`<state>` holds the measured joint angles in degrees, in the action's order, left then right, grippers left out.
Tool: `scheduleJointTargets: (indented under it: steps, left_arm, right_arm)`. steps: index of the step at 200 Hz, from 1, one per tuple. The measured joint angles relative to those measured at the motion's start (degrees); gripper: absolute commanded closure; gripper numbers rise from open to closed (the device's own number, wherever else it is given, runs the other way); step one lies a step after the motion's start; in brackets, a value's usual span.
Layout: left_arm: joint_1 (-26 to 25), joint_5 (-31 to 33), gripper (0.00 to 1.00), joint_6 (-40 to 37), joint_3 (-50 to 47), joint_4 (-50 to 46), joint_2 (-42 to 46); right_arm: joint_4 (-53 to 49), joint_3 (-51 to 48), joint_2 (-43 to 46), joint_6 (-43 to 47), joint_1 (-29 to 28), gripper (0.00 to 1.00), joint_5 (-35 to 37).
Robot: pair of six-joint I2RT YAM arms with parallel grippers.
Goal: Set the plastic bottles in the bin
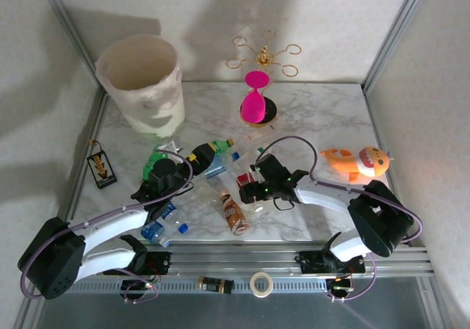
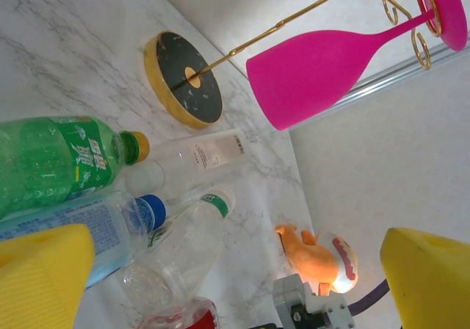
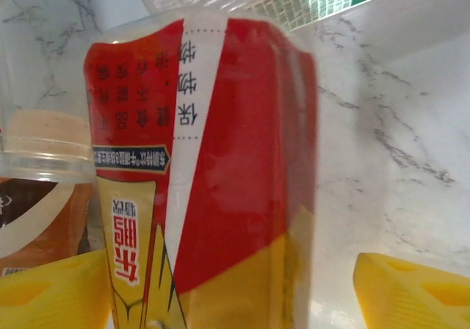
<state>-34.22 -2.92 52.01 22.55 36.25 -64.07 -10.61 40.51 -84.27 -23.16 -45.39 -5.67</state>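
right pincer [image 3: 231, 296] part open astride red bottle [image 3: 235, 145], not gripping; slick plastic may slip out; left pincer [image 2: 235, 277] wide, empty

A green bottle [image 2: 51, 160] lies beside a blue-capped bottle [image 2: 103, 226].

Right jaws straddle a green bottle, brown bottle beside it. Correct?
Not green: they straddle the red-labelled bottle, as the right wrist view shows. The brown bottle does lie beside it.
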Motion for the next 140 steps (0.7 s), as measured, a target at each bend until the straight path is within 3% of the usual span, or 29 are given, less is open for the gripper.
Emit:
scheduleJointTargets:
  steps: [26,82,140]
  left_arm:
    - [-0.7,0.1,0.0,0.4,0.0,0.3,-1.0]
    - [-2.8,0.9,0.01,0.6,0.5,1.3,-2.9]
    - [-5.4,1.1,0.0,1.0,4.7,1.2,-5.0]
  right_arm:
    - [2.0,0.0,-1.7,0.6,-0.3,0.36,0.1]
    - [7.4,-2.8,-0.5,1.1,-0.4,0.46,1.4]
    - [11.1,-6.8,11.7,1.9,-0.4,0.47,3.1]
